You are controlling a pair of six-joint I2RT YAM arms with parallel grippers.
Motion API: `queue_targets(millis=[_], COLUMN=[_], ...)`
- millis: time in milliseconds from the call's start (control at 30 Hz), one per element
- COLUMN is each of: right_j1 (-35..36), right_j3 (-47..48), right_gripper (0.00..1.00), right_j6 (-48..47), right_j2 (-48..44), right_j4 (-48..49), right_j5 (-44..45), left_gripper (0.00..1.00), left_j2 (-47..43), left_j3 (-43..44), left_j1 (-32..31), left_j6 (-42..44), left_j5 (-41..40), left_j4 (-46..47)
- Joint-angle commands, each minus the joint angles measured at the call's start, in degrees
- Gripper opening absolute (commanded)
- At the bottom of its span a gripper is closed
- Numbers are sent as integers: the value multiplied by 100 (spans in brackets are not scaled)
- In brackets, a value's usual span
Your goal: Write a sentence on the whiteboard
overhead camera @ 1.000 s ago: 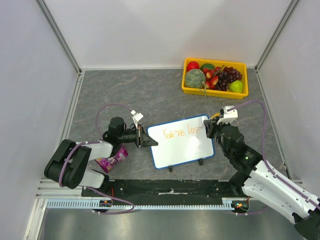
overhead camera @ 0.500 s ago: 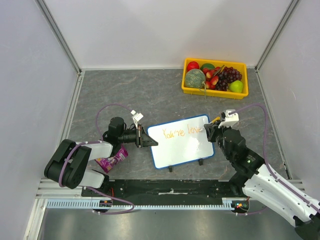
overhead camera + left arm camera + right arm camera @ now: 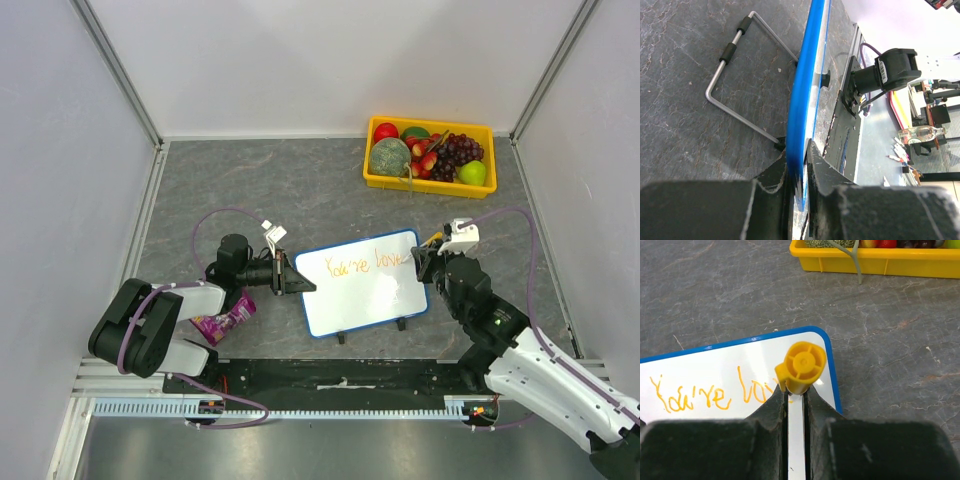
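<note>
the small rectangular whiteboard with a blue rounded-corner frame [image 3: 370, 295] stands propped on the grey marbled table [image 3: 250, 190] between the 2 arms, its white face tilted upward. the left tool [image 3: 799, 156] is clamped on the board's left blue edge, with 1 black finger on each side of the frame. a bent metal wire stand [image 3: 735, 75] juts from the back of the board. the right tool [image 3: 796, 399] is closed tight on a yellow-orange plastic marker [image 3: 801, 365], whose round ribbed end faces the wrist camera. the marker sits over the board's upper right corner, right at the end of the written line. the orange handwritten lettering [image 3: 712, 392] reads "you're love". a yellow plastic tray of fruit [image 3: 425, 184] lies beyond the board, well apart from it. a purple foil packet [image 3: 225, 321] lies beside the left arm.
</note>
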Motion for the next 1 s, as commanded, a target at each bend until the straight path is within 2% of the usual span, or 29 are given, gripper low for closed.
queue_targets(millis=[0,533,967], right_j1=[-26,-26,-61], right_j3=[373,487,321], right_gripper=[0,0,0], right_j6=[-155,-278,-287], right_j2=[83,162,329], right_j4=[172,269,489], right_j5=[327,582,381], left_gripper=[2,2,2], left_j2=[127,127,145], left_j3=[-6,-6,-6], left_j1=[-28,-28,-19], left_j6=[527,536,536], left_j5=[-303,-294,-294], left_j4=[-260,-260,-260])
